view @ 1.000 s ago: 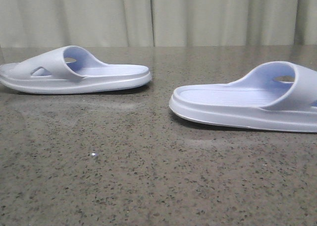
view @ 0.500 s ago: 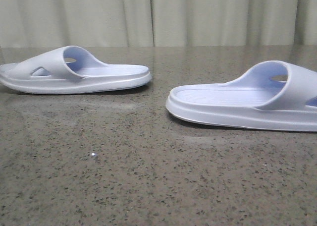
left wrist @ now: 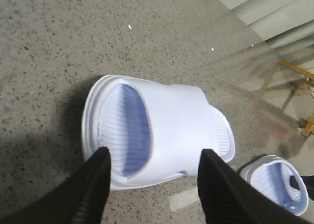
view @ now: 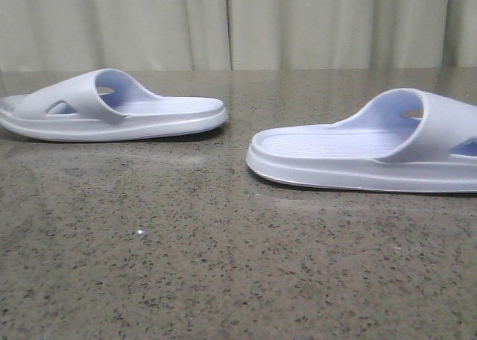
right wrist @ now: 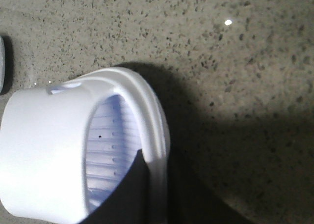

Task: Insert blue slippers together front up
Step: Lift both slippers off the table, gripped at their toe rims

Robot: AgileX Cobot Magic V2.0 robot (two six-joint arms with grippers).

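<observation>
Two blue slippers lie on the speckled stone table, heels toward each other. The left slipper (view: 112, 109) (left wrist: 162, 130) lies flat. My left gripper (left wrist: 154, 157) is open near its strap, one black finger (left wrist: 95, 184) on each side and nothing gripped. The right slipper (view: 365, 153) (right wrist: 44, 155) is partly cut off by the front view's right edge. My right gripper (right wrist: 156, 167) is shut on its toe-end rim, with one finger (right wrist: 130, 194) inside on the ridged footbed under the strap. Neither gripper shows in the front view.
The dark speckled table (view: 223, 265) runs back to a pale curtain (view: 238, 23). In the left wrist view the right slipper (left wrist: 274, 182) appears beyond the left one, and a wooden frame (left wrist: 294, 79) stands past the table edge.
The right slipper has slid a little to the left toward the other one, and its strap end has lifted slightly. The left slipper has not moved.
</observation>
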